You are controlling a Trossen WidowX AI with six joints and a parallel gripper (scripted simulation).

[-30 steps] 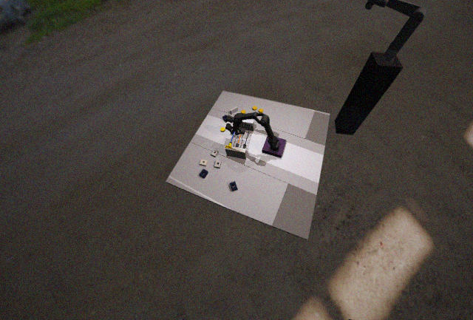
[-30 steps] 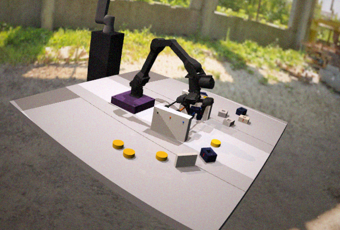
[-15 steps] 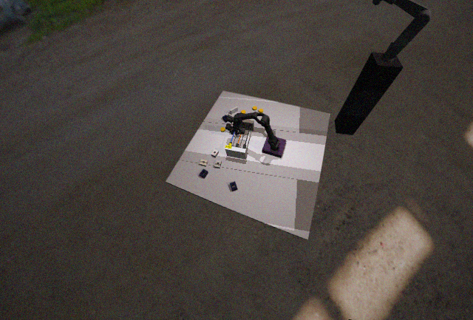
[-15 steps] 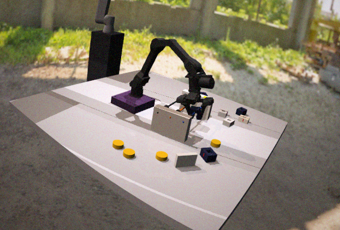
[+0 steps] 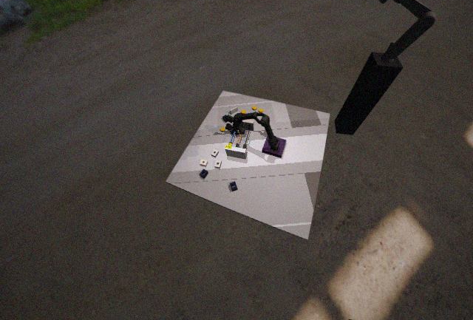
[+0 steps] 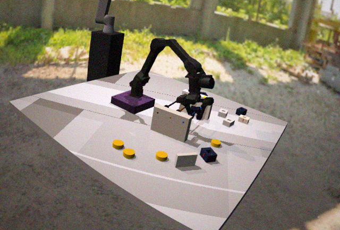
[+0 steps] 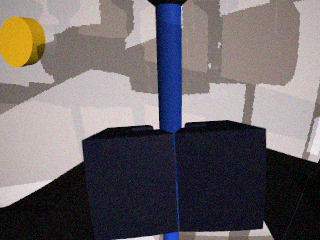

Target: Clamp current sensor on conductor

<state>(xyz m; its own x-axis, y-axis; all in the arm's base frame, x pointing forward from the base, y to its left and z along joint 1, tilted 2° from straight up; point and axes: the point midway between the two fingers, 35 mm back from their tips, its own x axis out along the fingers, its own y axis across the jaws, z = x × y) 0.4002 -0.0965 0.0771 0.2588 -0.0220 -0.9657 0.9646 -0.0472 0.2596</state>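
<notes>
The dark navy split-core sensor (image 7: pixel 132 187) fills the lower middle of the wrist view. Its two halves face each other round the blue conductor (image 7: pixel 170 65) (image 5: pixel 232 139) and meet at a narrow seam, where a thin blue line shows. My gripper (image 7: pixel 171 154) (image 6: pixel 196 110) is shut on the sensor, with black fingers at its outer left and right sides. In the exterior view it is low between the two upright panels. A yellow marker (image 5: pixel 228 145) (image 6: pixel 205 96) sits at the blue conductor's end on one panel; its text is unreadable. The arrow and latch are hidden.
A pale panel (image 6: pixel 167 126) and another panel (image 5: pixel 236 153) hold the conductors, with orange and black ones beside the blue. Several yellow discs (image 6: pixel 161 155), a small upright plate (image 6: pixel 186 160), navy blocks (image 6: pixel 208 154) (image 5: pixel 233 186) and pale blocks (image 6: pixel 228 122) stand around.
</notes>
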